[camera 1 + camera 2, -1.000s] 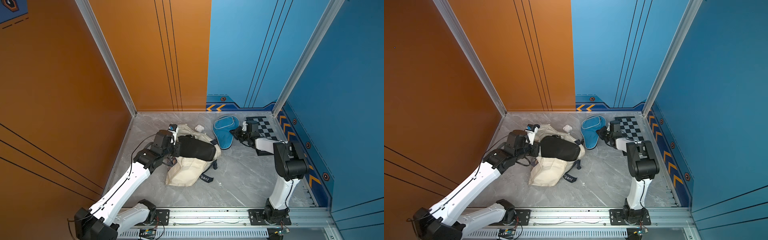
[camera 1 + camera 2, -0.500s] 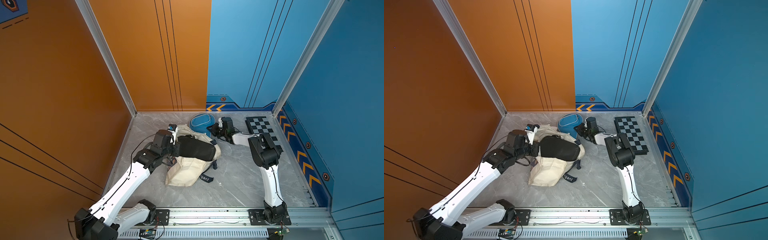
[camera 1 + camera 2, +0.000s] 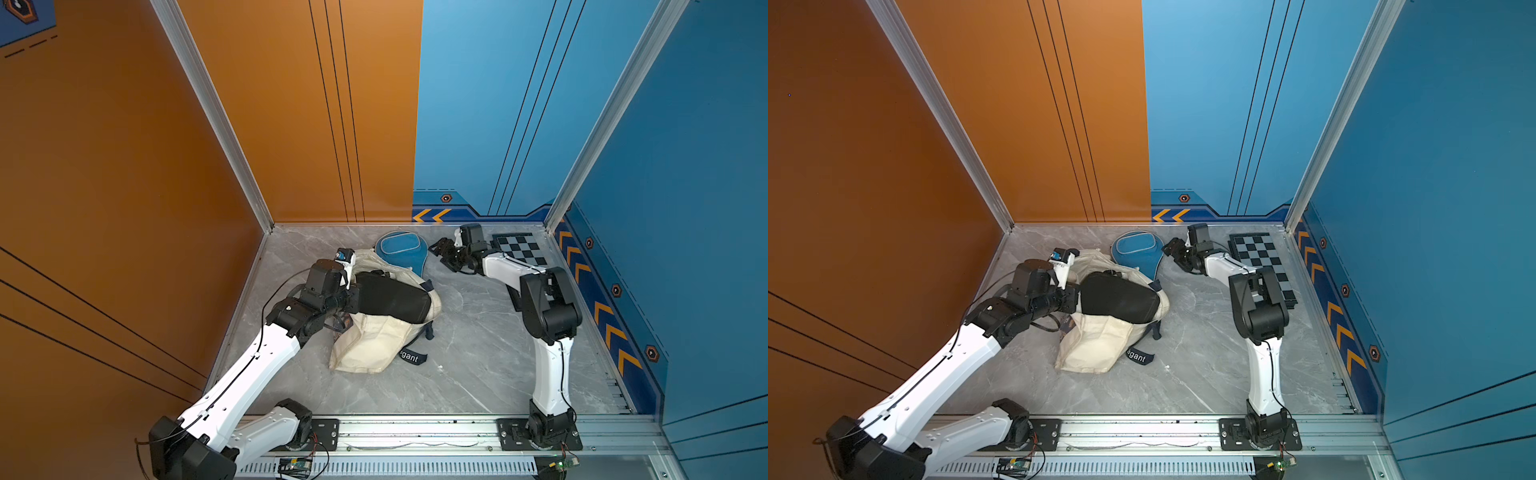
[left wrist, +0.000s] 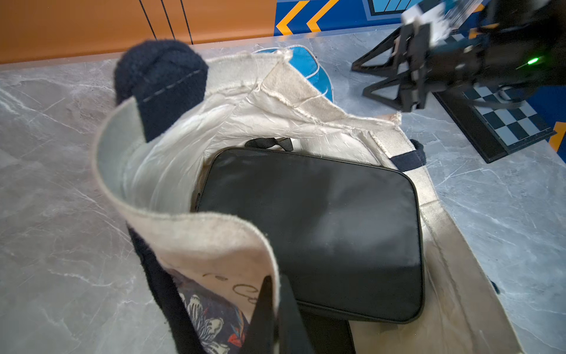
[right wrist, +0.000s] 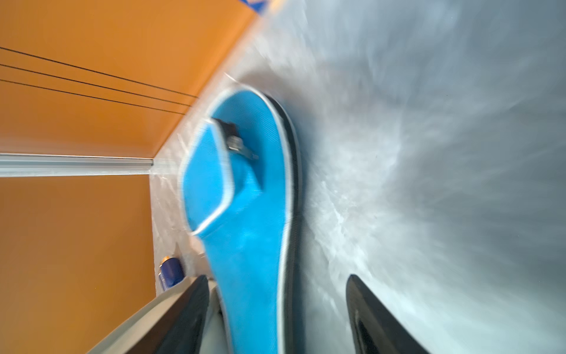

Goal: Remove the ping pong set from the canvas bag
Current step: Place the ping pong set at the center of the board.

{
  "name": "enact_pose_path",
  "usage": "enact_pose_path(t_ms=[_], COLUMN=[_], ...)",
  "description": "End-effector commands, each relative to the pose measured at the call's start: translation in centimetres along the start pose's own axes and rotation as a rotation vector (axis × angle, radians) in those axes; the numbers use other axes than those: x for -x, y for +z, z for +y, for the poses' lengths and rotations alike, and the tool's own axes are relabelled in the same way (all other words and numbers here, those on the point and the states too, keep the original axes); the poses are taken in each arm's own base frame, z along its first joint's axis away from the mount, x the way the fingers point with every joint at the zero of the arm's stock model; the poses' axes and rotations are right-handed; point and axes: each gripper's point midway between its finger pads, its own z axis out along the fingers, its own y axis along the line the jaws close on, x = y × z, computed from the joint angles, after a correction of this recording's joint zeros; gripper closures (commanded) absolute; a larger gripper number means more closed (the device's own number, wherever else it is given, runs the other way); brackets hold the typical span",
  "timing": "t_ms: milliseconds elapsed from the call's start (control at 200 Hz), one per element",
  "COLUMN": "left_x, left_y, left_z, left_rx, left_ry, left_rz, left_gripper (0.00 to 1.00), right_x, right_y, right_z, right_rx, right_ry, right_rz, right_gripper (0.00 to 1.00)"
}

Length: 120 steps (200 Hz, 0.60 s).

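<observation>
Now the left gripper point(image 4: 275, 294) pinches the rim of the canvas bag point(image 3: 374, 345) beside the black case point(image 3: 392, 297), whose long axis runs rightward across the bag's mouth toward the right gripper point(image 3: 441, 254), jaws wide beside the blue case point(image 3: 401, 251) outside.

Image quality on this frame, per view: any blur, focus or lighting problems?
Right wrist view: heavy motion smear, marble floor streaked, blue paddle case soft-edged. Left wrist view: canvas bag rim and navy handle up close are out of focus, black case sharper, right gripper smeared. Both top views: sharp, evenly lit, soft shadows only.
</observation>
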Motion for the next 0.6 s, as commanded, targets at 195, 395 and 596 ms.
enact_pose_path(t_ms=[195,395,596], left_x=[0.1,-0.3,-0.3], left_y=[0.0,0.0,-0.4], left_z=[0.0,-0.1,-0.6], left_rx=[-0.014,-0.017,-0.04], left_ry=[-0.021,-0.006,0.015], left_rz=[-0.02,-0.016,-0.035], left_gripper=[1.0,1.0,1.0], right_x=[-2.8,-11.7,-17.8], right_y=[-14.0,-17.7,-17.6], right_z=[3.6,5.9,4.4], right_rx=[-0.095,-0.075,-0.103], right_ry=[-0.323,-0.483,-0.504], right_rz=[-0.079,0.021,0.138], right_gripper=[0.25,0.25,0.25])
